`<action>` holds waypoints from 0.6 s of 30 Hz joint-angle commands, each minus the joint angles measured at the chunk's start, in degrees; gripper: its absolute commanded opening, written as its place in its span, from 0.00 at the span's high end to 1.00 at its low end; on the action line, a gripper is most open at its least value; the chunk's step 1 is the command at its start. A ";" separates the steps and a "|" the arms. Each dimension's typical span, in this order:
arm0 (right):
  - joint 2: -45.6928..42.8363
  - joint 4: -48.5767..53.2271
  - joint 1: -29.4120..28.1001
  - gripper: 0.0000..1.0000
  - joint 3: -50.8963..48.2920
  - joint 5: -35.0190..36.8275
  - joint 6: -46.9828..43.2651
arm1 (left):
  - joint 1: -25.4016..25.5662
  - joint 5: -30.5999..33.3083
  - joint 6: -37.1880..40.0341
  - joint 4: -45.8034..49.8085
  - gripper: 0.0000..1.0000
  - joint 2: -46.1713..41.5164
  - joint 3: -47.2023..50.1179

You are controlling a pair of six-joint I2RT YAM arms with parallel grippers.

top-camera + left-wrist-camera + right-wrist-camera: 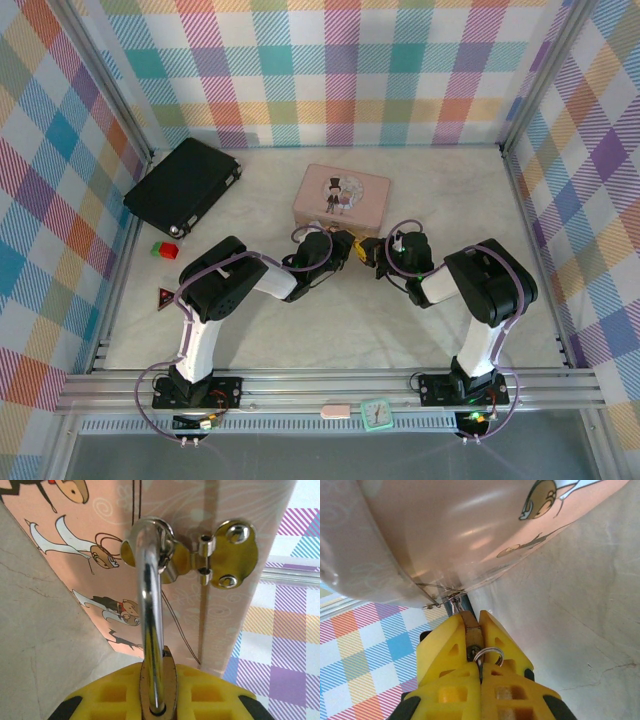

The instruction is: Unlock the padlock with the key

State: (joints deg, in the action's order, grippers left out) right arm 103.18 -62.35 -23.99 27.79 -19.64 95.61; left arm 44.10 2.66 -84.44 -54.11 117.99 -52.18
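The padlock (150, 595) is held by the left claw (158, 692); its brass body is clamped between the yellow fingers (205, 690), and the shackle (149, 560) rises straight ahead of the fingertips; the shackle's bend is hooked through the gold hasp (227, 555) on the tin (100, 525), so the tin's front wall lies just ahead of this claw.

The key (471, 637) is pinched in the closed right claw (472, 621); its blade sticks out past the fingertips towards the tin's lower edge (470, 587), and a small ring (488, 655) hangs from its head, against the right-hand finger; whether the blade has entered the padlock cannot be told.

In the top view the two claws are seen nearly tip to tip, the left (345, 249) just beside the right (373, 256), with the tin (341, 194) just beyond both; little room is left between them or ahead of them. Bare table (340, 330) lies open behind both claws, towards the near edge, and to the right of the right claw as far as the checked wall (575, 190). Well to the left of the left claw, red and green blocks (165, 249) are seen near the table's left edge; a black case (183, 183) lies beyond them, by the far left corner.
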 commanded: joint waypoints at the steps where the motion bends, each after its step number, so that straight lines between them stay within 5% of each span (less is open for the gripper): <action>1: -0.02 -3.54 -0.62 1.00 -0.68 -1.27 3.46 | -0.40 1.67 0.47 -2.79 1.00 -0.15 -0.07; 5: 1.69 -8.04 -0.73 1.00 0.01 -2.19 10.20 | -0.32 1.15 0.43 -4.68 1.00 0.09 -0.02; 11: 5.97 -18.26 -2.97 1.00 1.87 -1.30 32.86 | 0.13 0.96 0.34 -7.20 1.00 0.11 -0.02; 18: 6.25 -18.25 -4.22 1.00 1.90 1.41 37.67 | 0.24 0.60 -0.28 -9.54 0.99 0.58 0.05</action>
State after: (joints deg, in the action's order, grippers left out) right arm 108.73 -74.43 -25.91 28.58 -16.56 117.95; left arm 43.62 4.64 -84.66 -57.58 118.02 -51.79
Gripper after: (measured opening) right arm 0.047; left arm 0.143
